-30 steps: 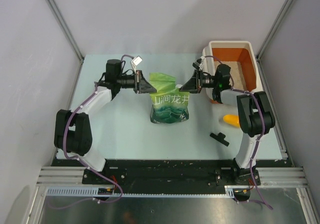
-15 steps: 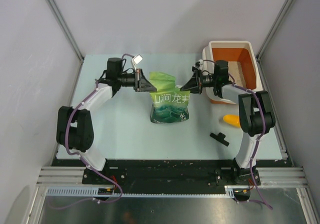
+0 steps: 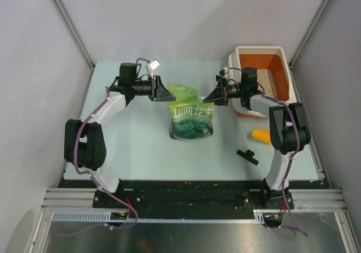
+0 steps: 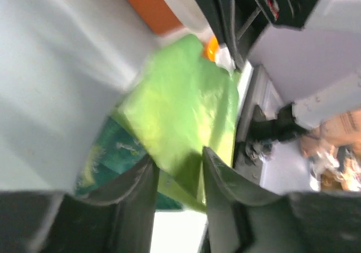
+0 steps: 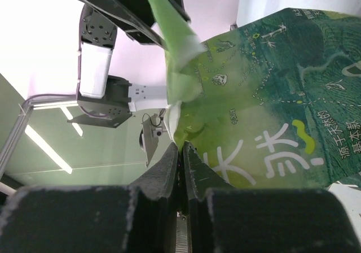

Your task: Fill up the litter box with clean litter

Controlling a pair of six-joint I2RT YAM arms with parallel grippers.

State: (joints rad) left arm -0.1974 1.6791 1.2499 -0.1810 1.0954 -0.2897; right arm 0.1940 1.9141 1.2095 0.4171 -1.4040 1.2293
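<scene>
The orange litter box (image 3: 261, 50) with a white rim stands at the back right; pale clean litter (image 3: 272, 82) shows on its floor. A green printed bag (image 3: 192, 120) stands upright mid-table. My right gripper (image 3: 212, 97) is shut on the bag's top right corner, and the right wrist view shows its jaws (image 5: 181, 145) pinched on the bag's edge (image 5: 265, 106). My left gripper (image 3: 164, 94) sits at the bag's top left. In the left wrist view its jaws (image 4: 177, 157) stand apart, with the bag's light green fold (image 4: 180, 100) lying loosely between them.
A yellow-orange scoop (image 3: 260, 135) lies on the table in front of the litter box. A small black piece (image 3: 248, 156) lies nearer the front edge. Grey side walls close in the table on both sides.
My left gripper's jaws have opened off the bag's top left corner. The right gripper keeps its pinch and has shifted slightly; the bag stays upright.
</scene>
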